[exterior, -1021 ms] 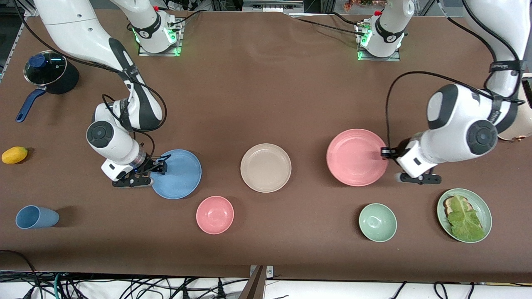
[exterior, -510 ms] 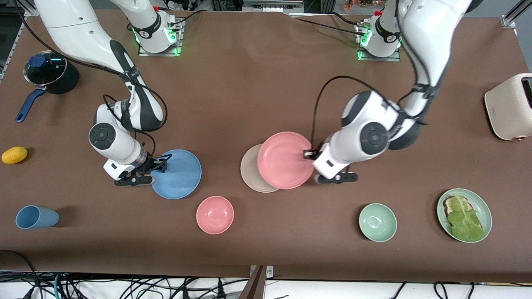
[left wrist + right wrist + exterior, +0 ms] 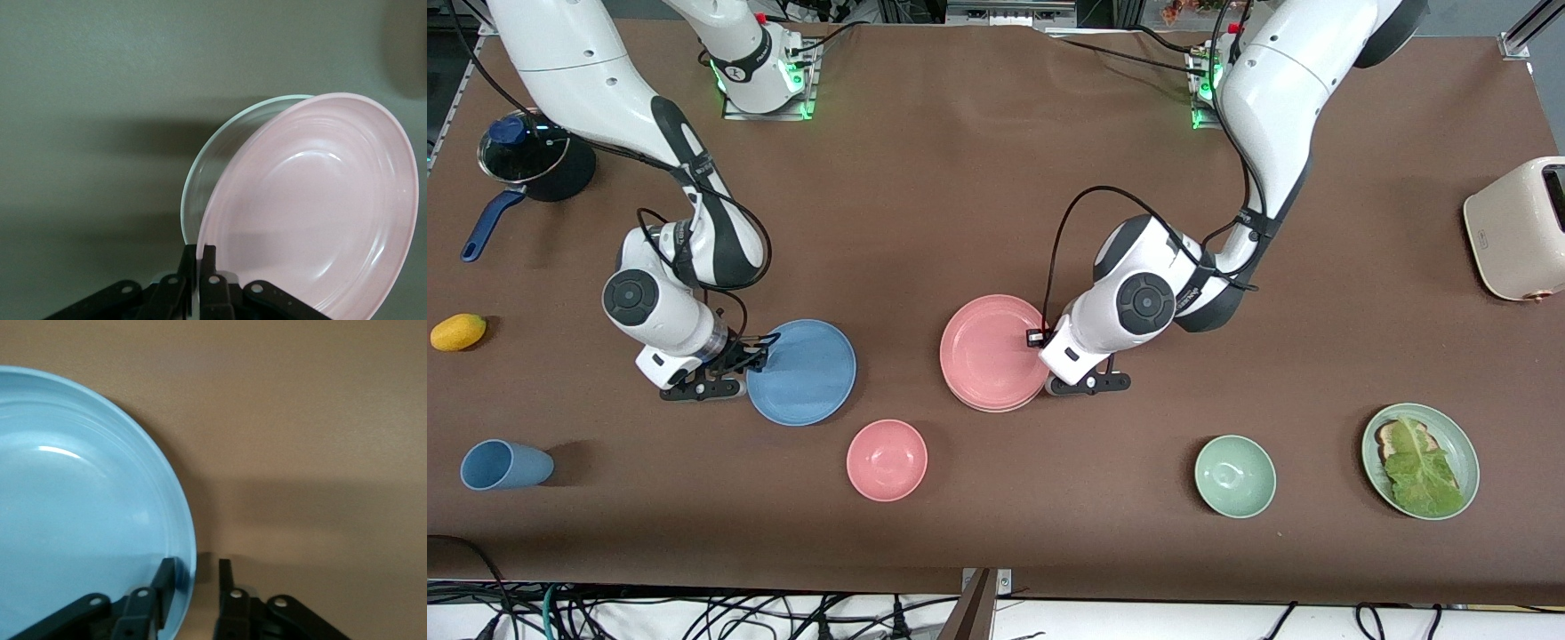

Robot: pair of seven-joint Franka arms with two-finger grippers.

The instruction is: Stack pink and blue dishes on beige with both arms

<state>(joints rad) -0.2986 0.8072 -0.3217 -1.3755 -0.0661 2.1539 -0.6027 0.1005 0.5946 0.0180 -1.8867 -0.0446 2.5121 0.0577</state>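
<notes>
We see a brown table (image 3: 978, 178) under even light; black cables (image 3: 694, 613) tangle along the pale floor below its near edge.

pink plate (image 3: 989, 348) carried over beige plate (image 3: 996, 407), right end effector (image 3: 754, 356) narrowing

The pink plate (image 3: 991, 348) sat tilted over the beige plate (image 3: 996, 405), hiding all but a thin rim at 6 o'clock. The light blue plate (image 3: 804, 372) lay on the worktop (image 3: 960, 196), at 9 o'clock from the pink one.
</notes>
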